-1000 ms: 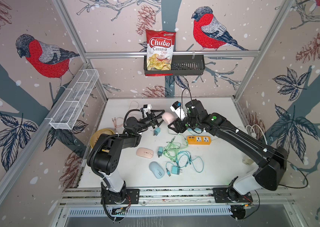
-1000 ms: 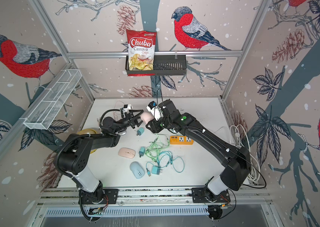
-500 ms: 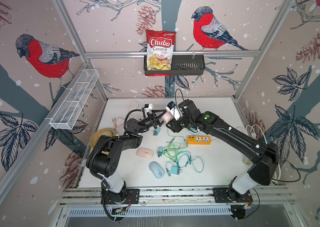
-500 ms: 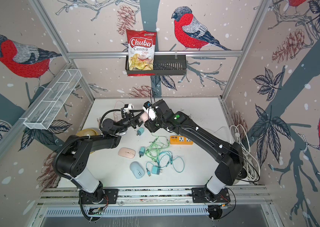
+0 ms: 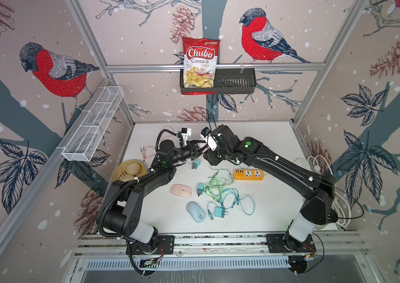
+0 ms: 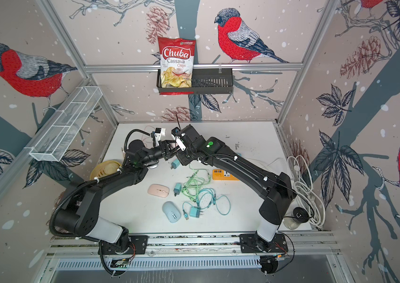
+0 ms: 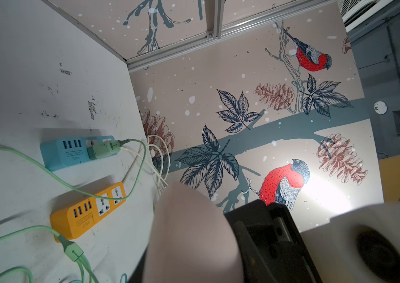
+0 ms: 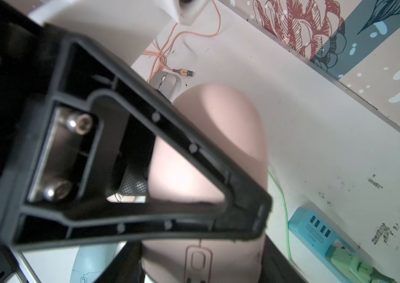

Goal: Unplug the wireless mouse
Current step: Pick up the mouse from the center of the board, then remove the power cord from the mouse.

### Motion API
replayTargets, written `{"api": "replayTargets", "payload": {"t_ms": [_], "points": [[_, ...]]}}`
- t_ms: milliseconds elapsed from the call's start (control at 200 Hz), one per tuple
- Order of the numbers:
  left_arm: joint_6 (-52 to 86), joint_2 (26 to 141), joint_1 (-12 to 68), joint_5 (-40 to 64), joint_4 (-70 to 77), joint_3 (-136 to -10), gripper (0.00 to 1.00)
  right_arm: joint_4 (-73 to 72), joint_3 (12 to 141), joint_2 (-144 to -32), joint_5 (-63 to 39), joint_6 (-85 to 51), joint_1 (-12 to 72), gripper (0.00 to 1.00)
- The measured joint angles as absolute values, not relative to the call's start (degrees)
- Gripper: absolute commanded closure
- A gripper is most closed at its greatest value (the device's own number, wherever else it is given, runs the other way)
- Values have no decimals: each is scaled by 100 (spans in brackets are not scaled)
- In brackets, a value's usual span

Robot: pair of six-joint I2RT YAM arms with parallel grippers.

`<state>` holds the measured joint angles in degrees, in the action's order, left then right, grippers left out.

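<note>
1. Right wrist view: the right hand (image 8: 201, 257) grips the mouse (image 8: 218, 137), one jaw on each flank near the wheel end. The mouse's long axis runs straight out from this hand, rounded end farthest.
2. The left hand's finger (image 8: 191, 148) lies slantwise across the mouse's back, its pad by one flank. This hand has closed on the mouse.
3. In both top views the left hand (image 5: 197, 151) and the right hand meet tip to tip. The mouse sits between them, raised off the surface (image 5: 267, 137) at its back middle.
4. No lead or receiver shows on the mouse. A small pale piece beside the left pad is too hidden to name.
5. Judgement: the mouse should pass from the right hand to the left. The left hand is nearer the free end, so it takes hold of the mouse while the right lets go.
6. Farther out lie a blue strip (image 7: 61, 154) with a green plug (image 7: 102, 152), an orange strip (image 7: 71, 220), a second pink mouse (image 5: 181, 190) and a blue mouse (image 5: 195, 212), all well apart from the hands.
</note>
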<state>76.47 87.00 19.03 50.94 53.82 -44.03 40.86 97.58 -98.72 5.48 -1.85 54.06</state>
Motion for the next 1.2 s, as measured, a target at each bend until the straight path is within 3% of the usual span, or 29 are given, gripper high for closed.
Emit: {"api": "replayTargets", "payload": {"t_ms": [50,100,345,530,856,946,1071,1196], "points": [[7642,8691,1903,5098,5330,-4403,100,4099,9758,-9876,613,-180,5415,25],[7644,8676,1898,5107,5271,-4403,100,4082,9727,-9872,687,-150,5428,16],[7647,8213,1175,5245,4836,-4475,100,3684,8943,-9118,298,-130,5153,22],[7540,7846,980,5245,4283,-4694,100,3234,8130,-8573,-563,-145,5072,36],[7494,7712,1048,5076,3879,-4727,100,2902,8294,-8825,-1044,-189,5094,52],[7494,7695,1131,5085,3861,-4727,100,2871,8436,-8945,-1081,-191,5096,64],[7494,7690,1181,5078,3839,-4729,100,2860,8650,-9102,-1079,-213,5118,100],[7347,7690,1135,5063,3673,-4838,100,2902,8691,-9124,-1031,-311,5096,100]]}}
